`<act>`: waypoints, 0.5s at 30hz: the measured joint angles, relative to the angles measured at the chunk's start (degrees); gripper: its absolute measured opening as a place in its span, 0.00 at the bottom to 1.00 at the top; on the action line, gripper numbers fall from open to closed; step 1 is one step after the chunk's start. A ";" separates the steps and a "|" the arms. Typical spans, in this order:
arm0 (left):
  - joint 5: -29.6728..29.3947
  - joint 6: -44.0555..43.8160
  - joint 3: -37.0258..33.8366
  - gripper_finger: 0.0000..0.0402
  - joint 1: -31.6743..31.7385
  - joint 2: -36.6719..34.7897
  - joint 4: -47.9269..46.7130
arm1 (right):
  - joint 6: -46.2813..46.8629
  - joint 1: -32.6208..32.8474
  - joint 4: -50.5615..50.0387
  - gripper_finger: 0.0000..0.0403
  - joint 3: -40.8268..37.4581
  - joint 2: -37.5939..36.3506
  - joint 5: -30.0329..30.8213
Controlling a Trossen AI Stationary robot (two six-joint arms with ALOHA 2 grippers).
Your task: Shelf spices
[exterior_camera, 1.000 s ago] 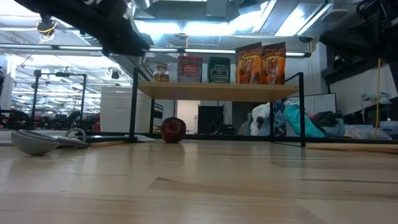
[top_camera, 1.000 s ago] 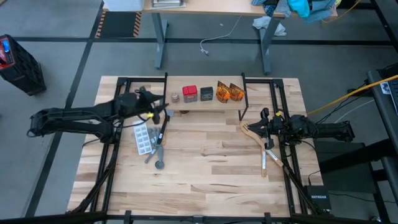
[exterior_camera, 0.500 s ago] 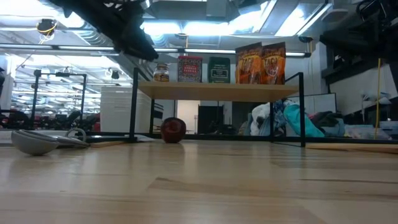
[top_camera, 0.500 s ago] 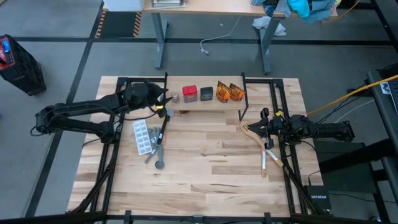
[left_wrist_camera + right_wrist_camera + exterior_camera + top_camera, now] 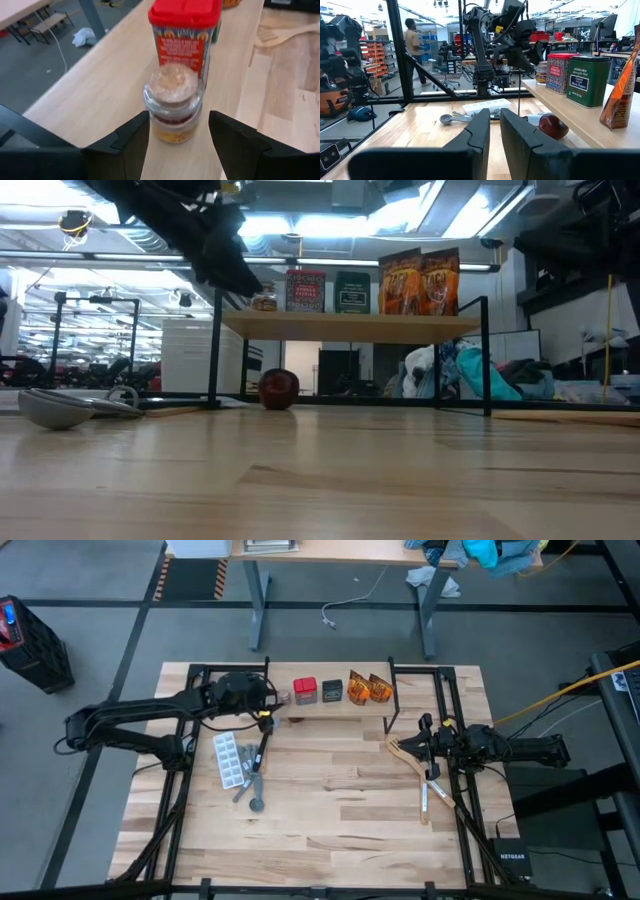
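The light-wood shelf [image 5: 340, 706] [image 5: 350, 326] stands on black legs at the table's far side. On its plank stand a red box [image 5: 305, 690] [image 5: 185, 30], a dark box [image 5: 332, 690] [image 5: 584, 75] and two orange packets [image 5: 368, 687] [image 5: 420, 280]. The small round jar [image 5: 172, 102] stands on the plank's left end, beside the red box. My left gripper [image 5: 268, 702] [image 5: 178, 117] is open, one finger on either side of the jar; I see no touch. My right gripper [image 5: 425, 737] [image 5: 494, 120] waits, shut, well above the table's right side.
A white blister tray [image 5: 229, 760], measuring spoons [image 5: 255, 795] and a dark utensil lie left of centre. A pale wooden utensil [image 5: 420, 775] lies under the right arm. A red apple [image 5: 279, 388] sits under the shelf. A person [image 5: 412, 40] stands in the room beyond.
My left gripper has moved toward the table's right, along the shelf's left end toward the jar, and now has a finger on either side of it. The jar and the other spices have stayed in place.
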 joint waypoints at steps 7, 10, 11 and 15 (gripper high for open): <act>0.07 2.00 0.00 0.49 0.11 3.81 4.52 | 0.00 0.00 -1.15 0.13 0.00 0.01 -0.02; 0.13 1.93 0.00 0.49 0.55 4.98 6.64 | 0.00 0.00 -1.14 0.13 0.00 0.01 -0.02; 0.12 1.91 0.00 0.49 0.75 5.28 6.95 | 0.00 0.00 -1.11 0.13 0.00 0.01 -0.02; 0.10 1.34 0.00 0.49 1.31 6.28 7.90 | 0.00 0.00 -1.12 0.13 0.00 -0.01 -0.03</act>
